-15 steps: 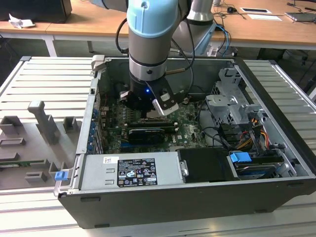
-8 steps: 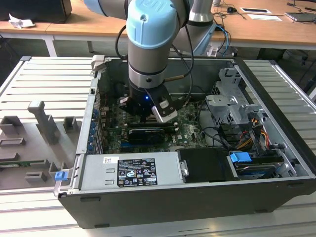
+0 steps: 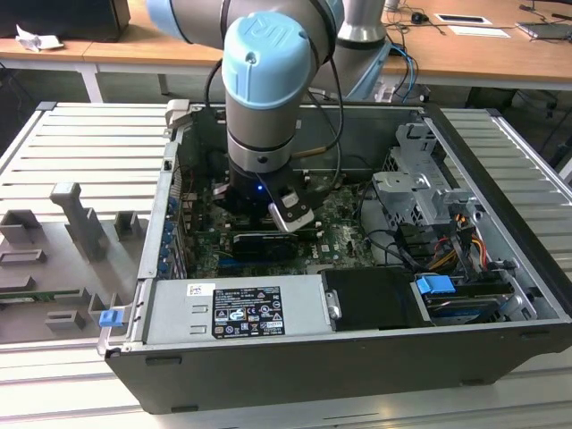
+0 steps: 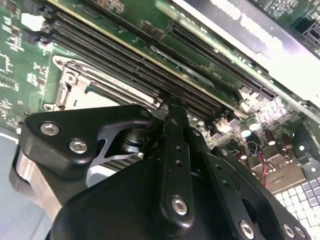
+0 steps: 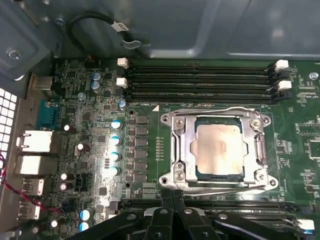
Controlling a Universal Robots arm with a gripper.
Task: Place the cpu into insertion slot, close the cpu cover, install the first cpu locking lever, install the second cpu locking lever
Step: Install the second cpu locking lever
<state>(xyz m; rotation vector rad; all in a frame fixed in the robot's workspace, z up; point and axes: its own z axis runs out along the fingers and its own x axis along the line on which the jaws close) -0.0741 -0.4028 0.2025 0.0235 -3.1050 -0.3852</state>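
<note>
Your gripper (image 5: 172, 196), fingers together and empty, hangs beside the slot (image 5: 175, 150). You see the cpu (image 5: 218, 148) seated, cover (image 5: 260, 145) down. Wooden desks (image 3: 465, 54) stand behind the case (image 3: 357, 357).

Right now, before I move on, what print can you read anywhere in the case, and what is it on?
Black label on the power supply: symbols and fine print, too small to read.
White sticker beside it: too small to read.
Cable tag: blurred.
Board markings: too small to read.
White lettering on the card: blurred.
Nothing can be quoted.
</note>
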